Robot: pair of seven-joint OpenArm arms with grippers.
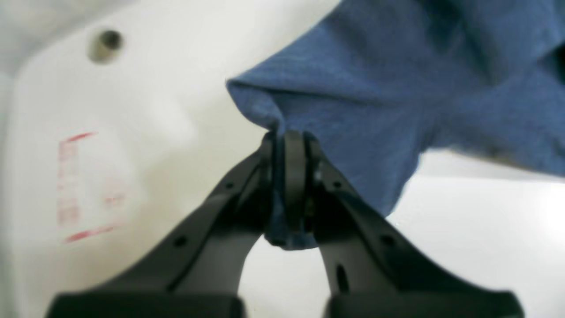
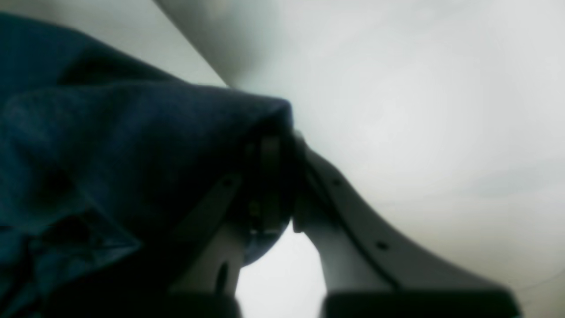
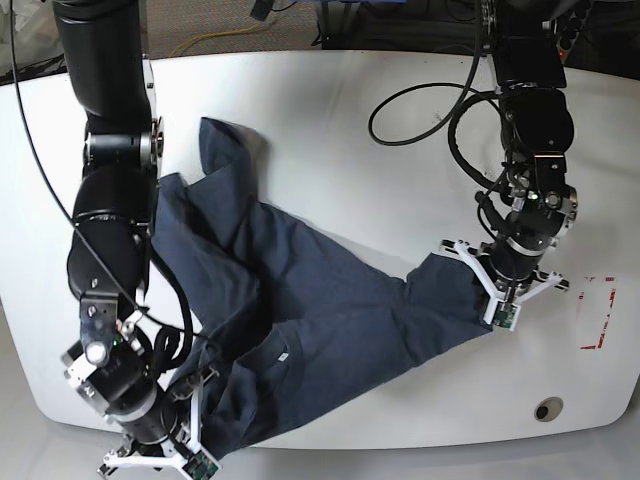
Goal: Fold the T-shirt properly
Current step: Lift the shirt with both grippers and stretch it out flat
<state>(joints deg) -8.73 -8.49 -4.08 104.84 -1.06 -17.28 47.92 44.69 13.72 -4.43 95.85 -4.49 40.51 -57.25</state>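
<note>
Navy T-shirt (image 3: 300, 320) bunched; my left claw (image 1: 289, 145) and right claw (image 2: 276, 150) both clamp fabric. I'd pull apart evenly, flat on the counter (image 3: 330, 130).

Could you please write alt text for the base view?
A crumpled dark T-shirt lies stretched across a white table, pinched at opposite ends by both arms. The left gripper and the right gripper each have their jaws shut on fabric.

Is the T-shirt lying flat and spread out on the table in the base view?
No, the T-shirt is bunched and twisted, stretched between the left gripper and the right gripper.
</note>
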